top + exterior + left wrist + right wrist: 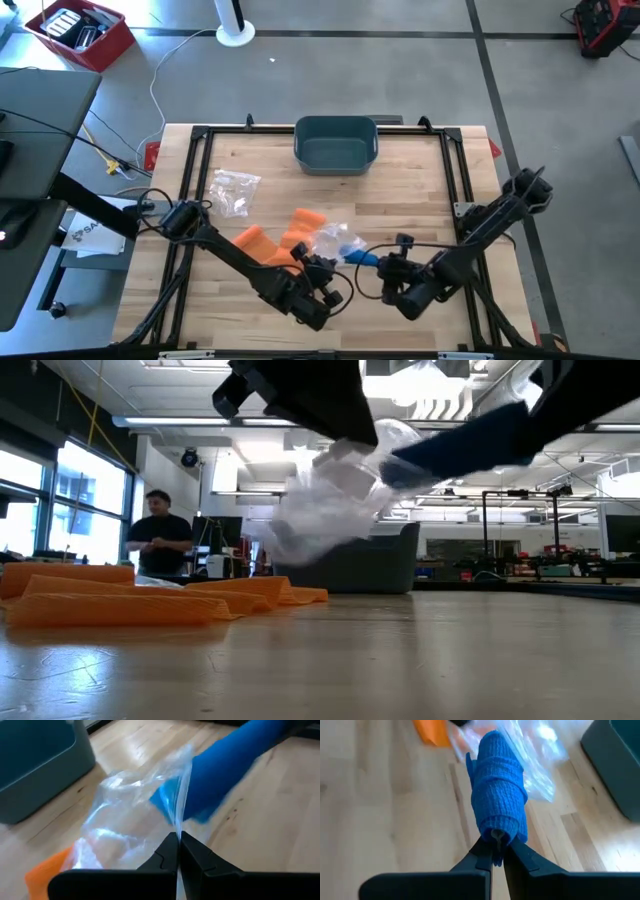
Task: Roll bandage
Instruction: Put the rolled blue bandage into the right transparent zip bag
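A blue bandage roll sticks partway into a clear plastic bag, both lifted above the table near its front middle. My left gripper is shut on the bag. My right gripper is shut on the blue roll, to the right of the bag. Orange bandages lie flat on the table to the left. My left gripper pinches the bag's edge by its open mouth between its two fingers. The bag hangs clear of the table, its film drawn up toward the fingers. My right gripper pinches the near end of the blue roll between its fingertips, the fingers lying along the roll. The roll is lifted clear, its far end inside the bag's mouth.
A teal bin stands at the table's far middle. Another clear bag lies at the left. A black frame runs around the table. A person stands in the room behind.
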`<state>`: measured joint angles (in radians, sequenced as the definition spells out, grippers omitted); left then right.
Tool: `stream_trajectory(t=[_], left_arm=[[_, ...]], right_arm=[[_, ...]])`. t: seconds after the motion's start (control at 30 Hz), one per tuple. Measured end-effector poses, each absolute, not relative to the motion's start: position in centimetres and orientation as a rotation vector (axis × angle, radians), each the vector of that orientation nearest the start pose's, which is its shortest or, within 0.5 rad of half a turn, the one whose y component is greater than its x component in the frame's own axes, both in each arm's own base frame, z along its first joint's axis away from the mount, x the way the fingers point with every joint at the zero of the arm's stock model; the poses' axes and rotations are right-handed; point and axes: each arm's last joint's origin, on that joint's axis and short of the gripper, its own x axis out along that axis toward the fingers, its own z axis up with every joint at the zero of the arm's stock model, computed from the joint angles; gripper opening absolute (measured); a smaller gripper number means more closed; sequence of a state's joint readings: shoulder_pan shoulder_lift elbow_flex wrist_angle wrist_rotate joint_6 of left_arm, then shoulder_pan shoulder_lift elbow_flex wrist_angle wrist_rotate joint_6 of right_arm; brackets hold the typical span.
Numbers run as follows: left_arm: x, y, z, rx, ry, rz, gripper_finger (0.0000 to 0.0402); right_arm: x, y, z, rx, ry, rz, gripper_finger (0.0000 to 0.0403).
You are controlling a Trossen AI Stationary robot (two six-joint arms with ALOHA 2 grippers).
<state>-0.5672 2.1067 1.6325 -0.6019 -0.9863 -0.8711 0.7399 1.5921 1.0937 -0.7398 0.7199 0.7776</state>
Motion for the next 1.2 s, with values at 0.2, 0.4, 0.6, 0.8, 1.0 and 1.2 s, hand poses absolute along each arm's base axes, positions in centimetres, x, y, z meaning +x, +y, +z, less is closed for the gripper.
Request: stream_trajectory(t=[0.2, 0.4, 0.6, 0.8, 1.0, 1.2], left_arm=[[38.6, -22.3, 20.2, -0.012, 0.5, 0.616, 0.0], [38.7, -22.3, 20.3, -0.007, 0.494, 0.604, 0.0], [38.9, -22.6, 20.5, -0.001, 0.483, 0.585, 0.0], [39.7, -23.0, 21.3, 0.022, 0.426, 0.534, 0.0], [39.7, -23.0, 21.3, 0.021, 0.42, 0.531, 0.0], [39.8, -23.0, 21.3, 0.015, 0.424, 0.531, 0.0]], right_arm=[[24.1, 18.0, 20.8, -0.1, 0.855, -0.371, 0.0014], [24.4, 18.1, 21.1, -0.067, 0.787, -0.396, 0.0014], [25.5, 19.0, 21.6, -0.064, 0.749, -0.251, 0.0014], [26.9, 18.3, 22.0, 0.023, 0.687, -0.275, 0.0014], [27.4, 17.4, 22.0, 0.062, 0.685, -0.315, 0.0023], [27.4, 17.5, 21.9, 0.058, 0.713, -0.276, 0.0108]])
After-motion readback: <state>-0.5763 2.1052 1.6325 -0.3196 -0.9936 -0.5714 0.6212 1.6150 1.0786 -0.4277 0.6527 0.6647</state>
